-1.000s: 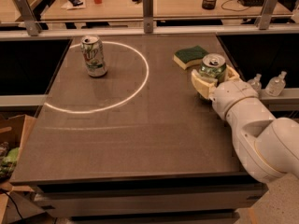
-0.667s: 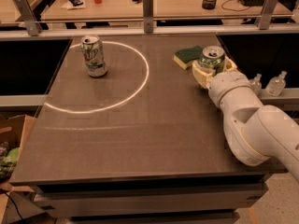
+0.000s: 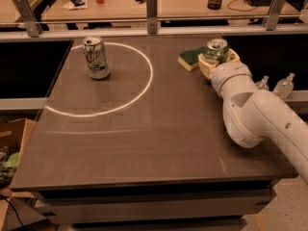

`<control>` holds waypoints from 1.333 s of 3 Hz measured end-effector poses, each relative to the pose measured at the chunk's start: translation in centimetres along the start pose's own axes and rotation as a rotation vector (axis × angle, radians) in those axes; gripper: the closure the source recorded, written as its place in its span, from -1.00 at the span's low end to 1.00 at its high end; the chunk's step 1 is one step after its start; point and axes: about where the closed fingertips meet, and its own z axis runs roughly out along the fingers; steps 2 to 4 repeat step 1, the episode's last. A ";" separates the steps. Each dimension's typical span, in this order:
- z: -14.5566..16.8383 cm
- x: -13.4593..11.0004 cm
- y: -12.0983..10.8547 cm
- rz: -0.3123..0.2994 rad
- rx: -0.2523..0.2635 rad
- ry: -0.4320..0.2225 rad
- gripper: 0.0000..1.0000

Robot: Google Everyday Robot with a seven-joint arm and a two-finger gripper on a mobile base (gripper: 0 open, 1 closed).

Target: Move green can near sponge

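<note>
The green can [image 3: 216,46] stands upright at the back right of the dark table [image 3: 159,129], its silver top showing. My gripper [image 3: 218,57] is shut on it, with cream fingers [image 3: 205,65] wrapped around its lower body, which they hide. The sponge [image 3: 191,57], dark green over pale yellow, lies flat on the table just left of the can, touching or almost touching the gripper. My white arm [image 3: 250,109] reaches in from the lower right.
A paler silver-white can [image 3: 96,57] stands at the back left inside a ring of light [image 3: 144,88]. A metal rail with posts [image 3: 152,11] runs along the far edge. Two small plastic bottles [image 3: 284,85] stand beyond the right edge. A cardboard box [image 3: 12,148] sits lower left.
My gripper has carried the green can toward the back of the table and slightly left, up beside the sponge. The pale can and the sponge have not moved.
</note>
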 end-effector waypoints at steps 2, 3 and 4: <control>1.4 0.5 -0.4 -0.013 0.011 0.051 1.00; 1.4 0.5 -0.4 -0.013 0.011 0.051 1.00; 1.4 0.5 -0.4 -0.013 0.011 0.051 1.00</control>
